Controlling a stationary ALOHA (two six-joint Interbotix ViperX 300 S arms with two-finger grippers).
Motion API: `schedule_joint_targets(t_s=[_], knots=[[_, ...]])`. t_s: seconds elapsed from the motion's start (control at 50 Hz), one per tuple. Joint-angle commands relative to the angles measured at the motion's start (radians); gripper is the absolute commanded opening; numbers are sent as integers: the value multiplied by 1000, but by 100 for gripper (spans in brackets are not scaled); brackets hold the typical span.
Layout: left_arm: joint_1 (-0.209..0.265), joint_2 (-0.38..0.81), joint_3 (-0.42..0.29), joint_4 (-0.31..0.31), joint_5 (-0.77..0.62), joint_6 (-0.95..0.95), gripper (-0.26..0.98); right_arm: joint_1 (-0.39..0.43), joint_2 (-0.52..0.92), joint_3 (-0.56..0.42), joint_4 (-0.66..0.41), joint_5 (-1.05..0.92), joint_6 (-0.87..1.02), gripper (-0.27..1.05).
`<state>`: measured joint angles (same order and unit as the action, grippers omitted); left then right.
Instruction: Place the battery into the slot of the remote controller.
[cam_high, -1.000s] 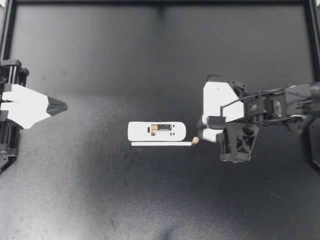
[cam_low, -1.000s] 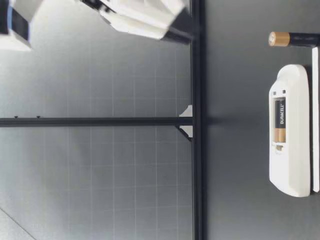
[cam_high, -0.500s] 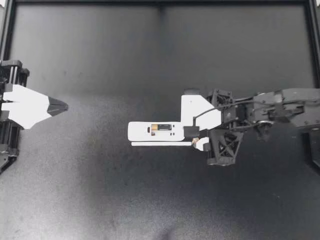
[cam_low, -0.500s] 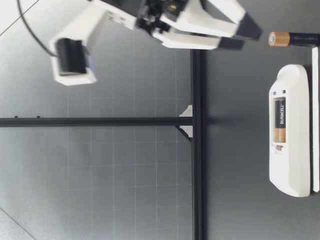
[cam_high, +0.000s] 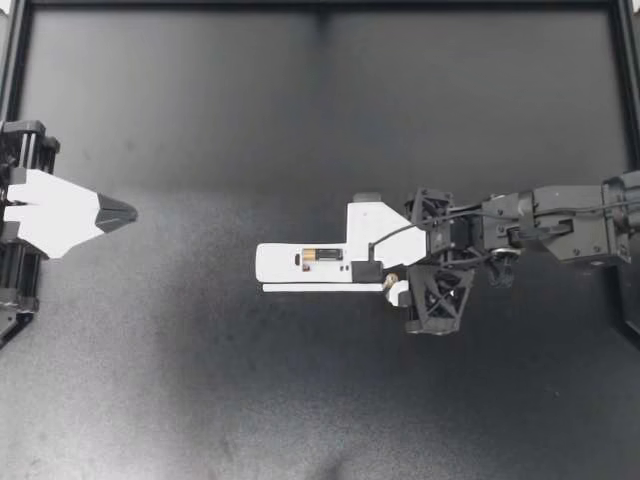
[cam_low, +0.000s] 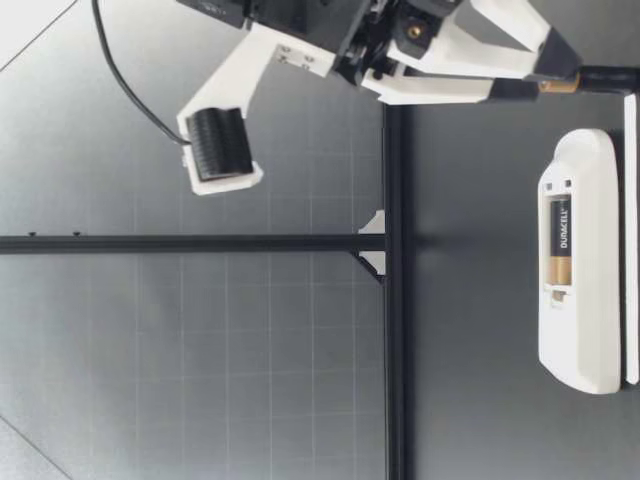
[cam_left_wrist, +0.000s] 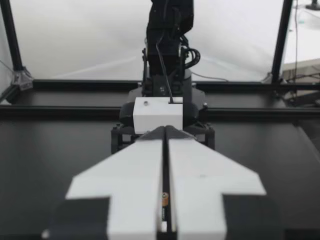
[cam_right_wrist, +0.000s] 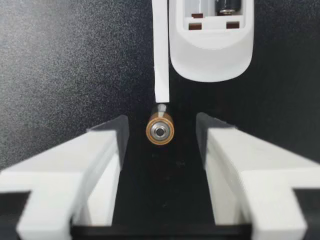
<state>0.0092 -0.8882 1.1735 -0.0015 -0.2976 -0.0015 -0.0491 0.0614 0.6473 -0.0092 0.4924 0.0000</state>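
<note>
The white remote controller (cam_high: 310, 262) lies slot-up mid-table with one battery (cam_high: 322, 256) seated in it. Its thin white cover strip (cam_high: 320, 288) rests alongside. A loose battery (cam_high: 391, 281) lies just off the remote's right end. My right gripper (cam_high: 383, 280) is open, low over the table, its fingers either side of that battery without touching. In the right wrist view the battery (cam_right_wrist: 160, 131) shows end-on between the fingers (cam_right_wrist: 107, 145), the remote (cam_right_wrist: 210, 40) ahead. The low view shows the fingertips (cam_low: 540, 90) at the battery (cam_low: 605, 78). My left gripper (cam_high: 115, 211) is shut at the left edge.
A black frame rail (cam_high: 320, 6) borders the dark table at the back. In the left wrist view the shut gripper (cam_left_wrist: 165, 131) points across the table toward my right arm's base (cam_left_wrist: 167, 75). Bare table surrounds the remote (cam_low: 580, 260).
My right gripper has moved left and down, from beside the loose battery to straddling it. Its fingers stayed open. The remote, the battery and the left arm have not moved.
</note>
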Motion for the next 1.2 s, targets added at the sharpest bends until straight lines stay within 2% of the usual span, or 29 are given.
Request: schedule_joint_targets(t_s=[0.0,0.24,0.3,0.54,0.92,1.04,1.18], knots=[[2,6,-12,-2,-5,2,-18,-6,-5,-20,0,-5,3,50],[3,6,-11,-2,-5,3,-18,-5,11,-28,0,-5,3,50],[2,5,-9,-2,-3,3,-18,-6,12,-31,0,-5,3,46],[2,5,-9,0,-2,3,-18,-5,12,-35,0,29,3,18],[3,11,-11,-2,3,-2,-18,-5,-8,-61,0,40,3,11],[5,64,-38,-2,72,-8,-18,-6,-57,-66,0,12,2,9],[17,202,-121,-2,232,-9,-18,-6,-115,-14,0,-144,5,6]])
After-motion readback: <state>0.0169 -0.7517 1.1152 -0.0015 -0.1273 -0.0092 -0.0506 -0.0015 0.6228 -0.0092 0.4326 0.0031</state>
